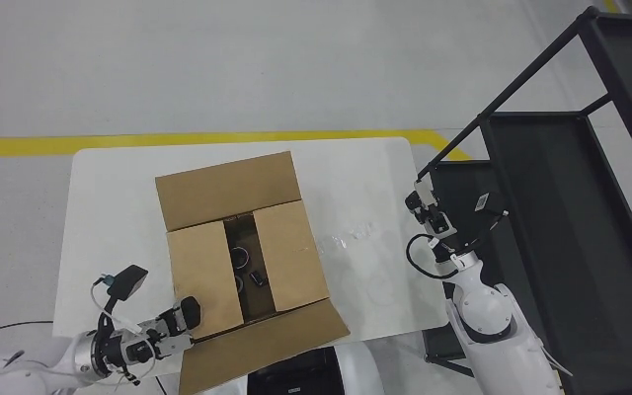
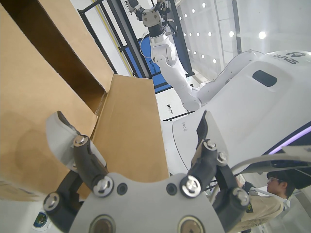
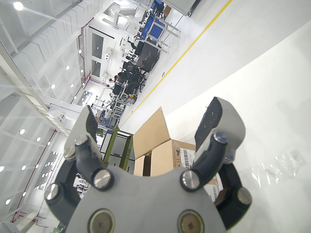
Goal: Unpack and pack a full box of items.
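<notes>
While the cardboard box (image 1: 227,193) sits in the middle of the table (image 1: 109,217) with its far and near flaps folded out and its two side flaps lying inward, treat this as flap work. By my reading it is the opening step before unpacking.

- The left gripper (image 1: 189,312) hovers at the box's near left corner, fingers spread wide and grasping nothing.
- In the left wrist view, a cardboard flap (image 2: 136,122), likely the near flap, stands in line between those fingers (image 2: 60,132). One finger looks close against the box's side, but contact can't be confirmed.
- The right gripper (image 1: 422,207) hangs well off the box's right side, by the black rack (image 1: 553,197), fingers released and empty.
- Between the left side flap (image 1: 202,272) and the right side flap (image 1: 288,257), a narrow gap shows dark items (image 1: 244,260) down in the box, too small to identify.

To do the step well:
- Take your flap near its free edge rather than at the crease.
- Close only once cardboard sits squarely between the pads.
- Swing the flap about its own fold so the box doesn't drag.
- Bring the right gripper in to the right side flap, or use it to steady the box's right wall.
- Pass above the clear plastic film (image 1: 346,239) lying just right of the box, since it is probably slippery.
</notes>
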